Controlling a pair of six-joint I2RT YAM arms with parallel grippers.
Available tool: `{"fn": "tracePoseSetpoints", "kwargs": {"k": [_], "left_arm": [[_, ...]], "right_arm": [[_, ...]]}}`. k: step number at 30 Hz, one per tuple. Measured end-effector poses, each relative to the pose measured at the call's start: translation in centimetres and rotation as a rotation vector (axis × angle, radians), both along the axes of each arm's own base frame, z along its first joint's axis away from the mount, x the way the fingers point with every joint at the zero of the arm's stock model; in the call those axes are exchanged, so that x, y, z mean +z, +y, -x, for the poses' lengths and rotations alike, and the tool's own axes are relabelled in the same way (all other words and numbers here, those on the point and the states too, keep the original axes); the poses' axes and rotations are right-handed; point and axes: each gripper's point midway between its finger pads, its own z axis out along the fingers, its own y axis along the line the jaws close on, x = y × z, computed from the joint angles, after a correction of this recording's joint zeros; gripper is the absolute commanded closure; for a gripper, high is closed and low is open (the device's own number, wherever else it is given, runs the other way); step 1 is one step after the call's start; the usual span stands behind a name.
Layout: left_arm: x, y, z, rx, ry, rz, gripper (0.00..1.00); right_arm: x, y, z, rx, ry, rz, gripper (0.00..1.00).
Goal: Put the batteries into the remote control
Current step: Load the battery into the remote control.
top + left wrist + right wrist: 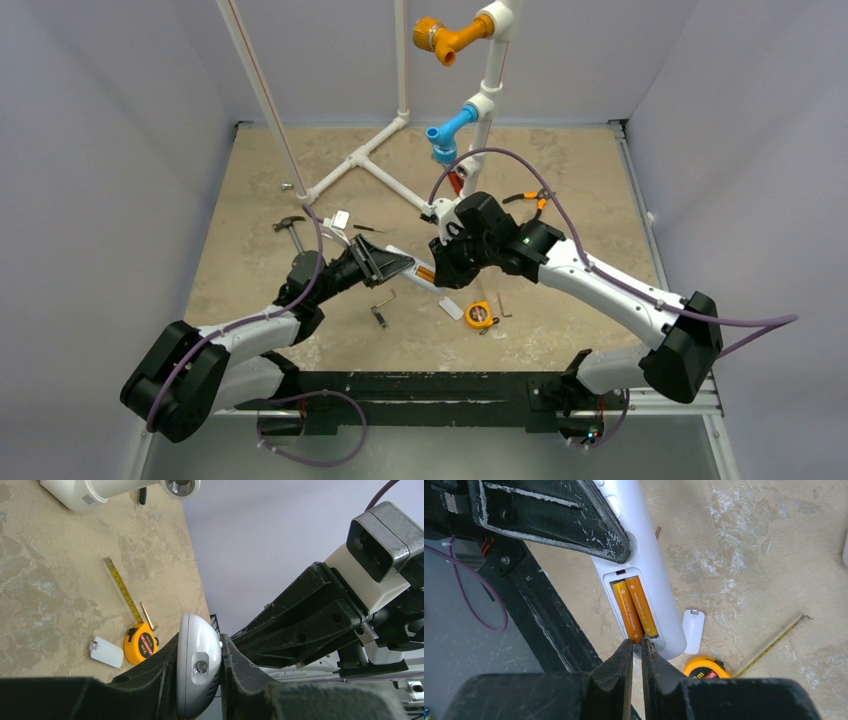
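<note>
My left claw (200,652) is clamped on the remote control (651,560), holding it off the desk (749,555). Both batteries (634,611) sit in its bay, right claw (637,647) pinched nearly closed at their ends.

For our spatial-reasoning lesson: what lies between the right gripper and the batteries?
Nothing: in the right wrist view, the right gripper sits right at the near ends of the batteries in the remote control.
</note>
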Motion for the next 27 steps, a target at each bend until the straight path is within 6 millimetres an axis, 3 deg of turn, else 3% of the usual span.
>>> {"fn": "tracePoseSetpoints", "kwargs": {"k": [27], "left_arm": [[-1.5, 0.1, -0.2, 0.007, 0.043, -0.037, 1.00]], "right_arm": [[-1.8, 0.1, -0.5, -0.043, -0.016, 0.162, 0.92]]}}
